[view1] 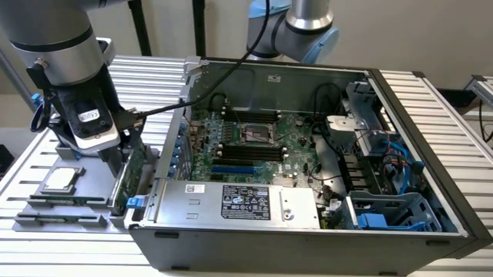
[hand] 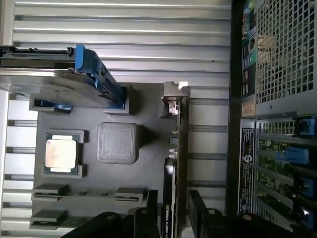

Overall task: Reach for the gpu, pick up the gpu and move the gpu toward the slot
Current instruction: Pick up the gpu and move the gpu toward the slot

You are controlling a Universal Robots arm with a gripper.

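While the jaws sat around the gpu, the best way to do this step looked to be a slow, even squeeze on both flat sides. That would keep the card straight up, so it would not bend or catch in its groove.

In the exterior view, the gripper hung low over the gray holder. The holder sat on the bench near its edge on the exterior view's left, just beside the computer case. The gpu stood on its thin edge at the holder's side next to the case, right under the gripper.

In the wrist view, the gpu ran between the two fingers. The jaws were open, one on each side of the card. Its silver bracket was at the end far from the jaws.
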